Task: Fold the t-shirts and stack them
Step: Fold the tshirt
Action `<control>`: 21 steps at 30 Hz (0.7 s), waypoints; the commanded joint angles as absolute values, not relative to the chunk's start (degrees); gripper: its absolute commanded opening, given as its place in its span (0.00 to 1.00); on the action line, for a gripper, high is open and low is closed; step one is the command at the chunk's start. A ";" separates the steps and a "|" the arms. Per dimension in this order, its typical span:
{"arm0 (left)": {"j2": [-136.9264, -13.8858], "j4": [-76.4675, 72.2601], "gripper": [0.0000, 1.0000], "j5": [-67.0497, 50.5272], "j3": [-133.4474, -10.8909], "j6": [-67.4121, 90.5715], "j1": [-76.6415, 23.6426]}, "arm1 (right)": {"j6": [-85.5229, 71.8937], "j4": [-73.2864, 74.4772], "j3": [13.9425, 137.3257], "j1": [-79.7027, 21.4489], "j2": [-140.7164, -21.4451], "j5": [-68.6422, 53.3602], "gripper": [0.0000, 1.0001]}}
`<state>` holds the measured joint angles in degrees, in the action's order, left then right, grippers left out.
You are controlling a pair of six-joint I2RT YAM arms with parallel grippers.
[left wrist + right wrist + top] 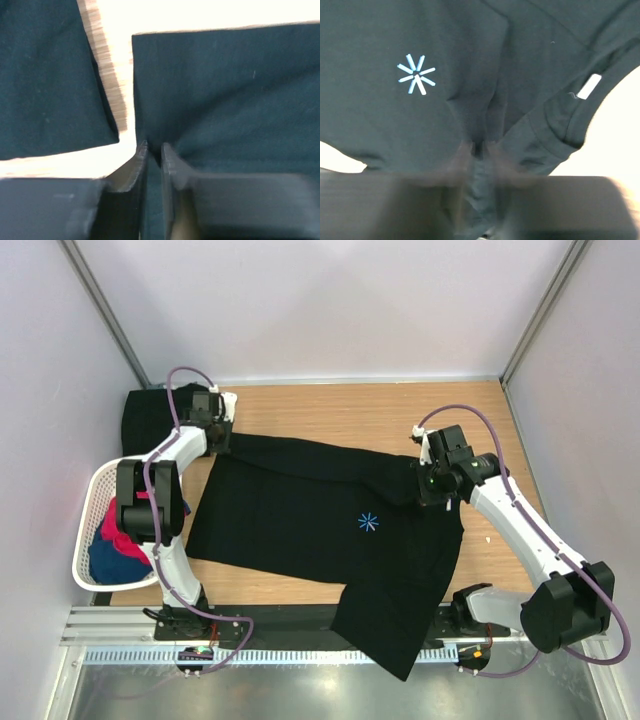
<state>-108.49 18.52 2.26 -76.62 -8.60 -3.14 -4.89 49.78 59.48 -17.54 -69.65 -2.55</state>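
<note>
A black t-shirt point(320, 520) with a small blue star mark lies spread across the table, one end hanging over the near edge. My left gripper point(222, 436) is shut on its far left corner; the left wrist view shows cloth point(225, 100) pinched between the fingers point(142, 160). My right gripper point(437, 487) is shut on the shirt's right side near the collar; the right wrist view shows bunched cloth point(485, 150) between blurred fingers, the star mark point(416, 74) and a white neck label point(589, 86). A second black t-shirt point(145, 418) lies at the far left corner.
A white mesh basket point(92, 502) at the left table edge holds red-pink and blue garments point(115, 545). Light walls enclose the table on three sides. A metal rail point(300, 625) runs along the near edge.
</note>
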 commanded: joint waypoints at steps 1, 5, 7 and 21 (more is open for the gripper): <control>-107.49 20.12 0.26 4.39 -77.78 -9.32 -3.25 | -5.71 49.04 60.55 -18.28 -69.78 -7.20 0.40; -106.17 22.05 0.51 4.83 -79.71 -8.62 -3.25 | -6.24 50.18 62.49 -18.46 -69.26 -10.19 0.89; -104.95 22.85 0.60 5.10 -81.20 -7.39 -3.16 | -6.50 51.32 64.15 -18.46 -69.08 -10.37 0.98; -98.96 26.54 1.00 7.10 -84.65 23.54 -7.46 | -23.99 37.47 63.82 -18.37 -77.87 5.19 0.96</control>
<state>-100.22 25.32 5.13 -84.55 13.32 -4.82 -18.00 45.60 64.97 -18.20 -77.80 2.42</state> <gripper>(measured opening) 0.996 0.972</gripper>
